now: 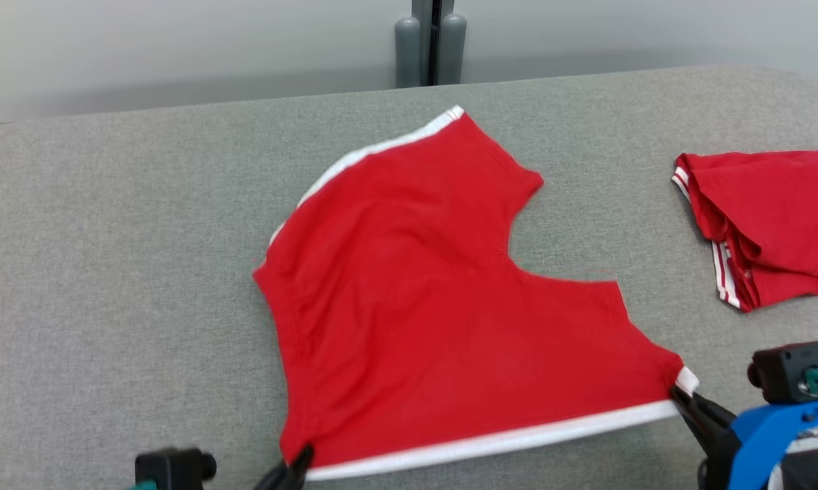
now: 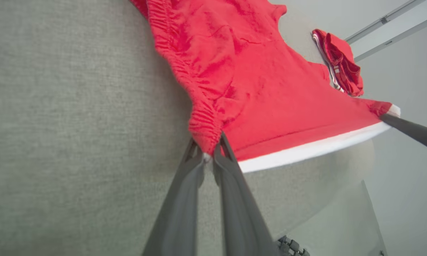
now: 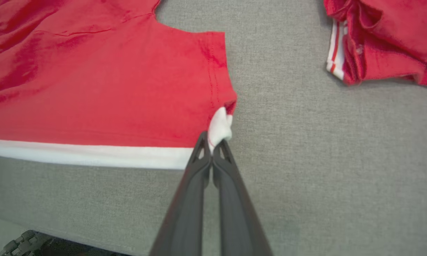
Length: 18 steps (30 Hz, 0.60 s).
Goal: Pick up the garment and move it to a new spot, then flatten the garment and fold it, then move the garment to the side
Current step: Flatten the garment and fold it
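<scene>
The red cotton shorts with white side stripes (image 1: 409, 286) lie spread on the grey fabric-covered table (image 1: 109, 272). Their near white edge stretches between the left gripper (image 1: 299, 457), closed on the gathered waistband corner, and the right gripper (image 1: 678, 393), pinched shut on the white hem corner. This looks like the flattening step, so both corners should be drawn evenly and low with the stripe taut, easing out the waistband wrinkles without slipping the thin pinches, and steering clear of the crumpled red garment (image 1: 770, 224) lying well apart to the right.
</scene>
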{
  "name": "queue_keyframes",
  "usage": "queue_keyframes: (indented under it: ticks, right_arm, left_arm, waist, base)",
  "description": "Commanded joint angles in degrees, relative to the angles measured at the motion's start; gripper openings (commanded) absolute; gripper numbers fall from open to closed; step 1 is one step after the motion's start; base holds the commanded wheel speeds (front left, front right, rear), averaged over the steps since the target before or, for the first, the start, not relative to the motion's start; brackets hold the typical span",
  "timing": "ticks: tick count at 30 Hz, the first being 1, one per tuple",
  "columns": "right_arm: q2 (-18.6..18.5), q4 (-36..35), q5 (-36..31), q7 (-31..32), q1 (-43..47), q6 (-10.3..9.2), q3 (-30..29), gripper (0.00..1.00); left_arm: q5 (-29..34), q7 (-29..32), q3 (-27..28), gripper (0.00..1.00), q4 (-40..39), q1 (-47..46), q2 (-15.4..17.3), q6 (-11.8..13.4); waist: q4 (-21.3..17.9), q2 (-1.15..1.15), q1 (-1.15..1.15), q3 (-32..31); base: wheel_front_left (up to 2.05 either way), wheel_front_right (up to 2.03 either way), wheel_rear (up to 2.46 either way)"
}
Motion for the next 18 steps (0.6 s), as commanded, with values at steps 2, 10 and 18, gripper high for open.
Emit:
queue_keyframes:
  ticks: [2, 10, 18]
  right_arm:
    - [0.40, -4.41, -1.42, 3.54, 2.36, -0.05, -1.25, 0.00]
    - [0.18, -12.26, -5.73, 9.92, 1.08, -0.04, -4.79, 0.00]
    - [-5.28, -0.71, -4.06, 6.13, -14.72, -0.03, 0.05, 0.00]
  left_arm:
    - [1.70, 1.31, -0.31, 0.00, -3.36, 2.32, 2.24, 2.21]
    - [1.48, 3.52, -2.32, 0.00, -10.77, 4.00, 0.86, 5.42]
    - [3.83, 4.29, -2.21, 0.00, -3.47, -11.00, -3.89, 4.00]
  waist:
    - [-0.10, 0.00, 0.01, -0.18]
    - [1.57, 0.00, 0.01, -2.01]
    - [4.73, 0.00, 0.01, -2.05]
  base:
    - [0.00, 0.00, 0.00]
    - [0.00, 0.00, 0.00]
    - [0.00, 0.00, 0.00]
